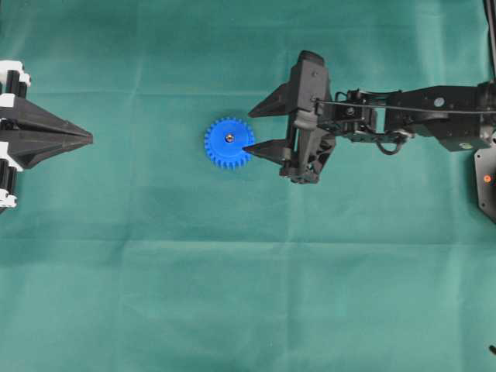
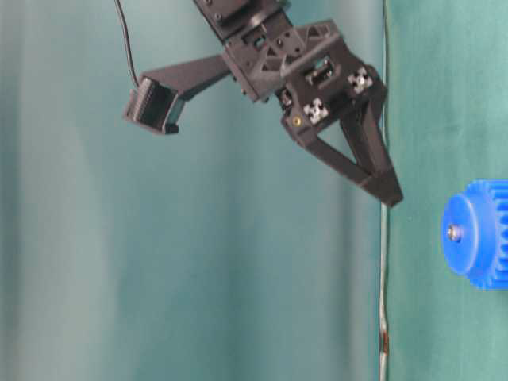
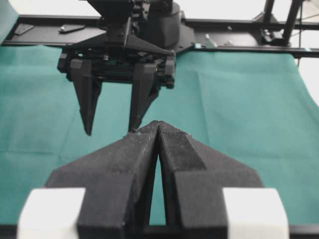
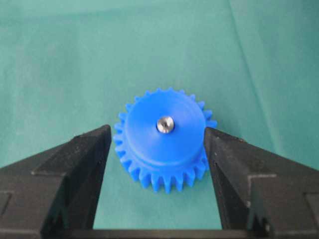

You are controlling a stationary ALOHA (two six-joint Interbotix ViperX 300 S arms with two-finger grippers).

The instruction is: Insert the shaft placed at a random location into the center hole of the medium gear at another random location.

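Note:
The blue medium gear [image 1: 225,153] lies flat on the green cloth, and the shaft [image 1: 229,137] stands in its center hole, only its shiny round end showing. In the right wrist view the gear [image 4: 164,149] with the shaft [image 4: 165,124] sits just beyond and between the two fingertips. My right gripper [image 1: 248,132] is open at the gear's right side and holds nothing; its fingers do not clasp the gear. From table level the gripper [image 2: 389,194] hangs apart from the gear [image 2: 480,234]. My left gripper [image 1: 90,139] rests far left, shut and empty [image 3: 158,123].
Green cloth [image 1: 248,294] covers the whole table. The right arm [image 1: 418,116] reaches in from the right edge. A black frame rail [image 3: 239,30] runs along the far side behind the right gripper [image 3: 110,129] in the left wrist view.

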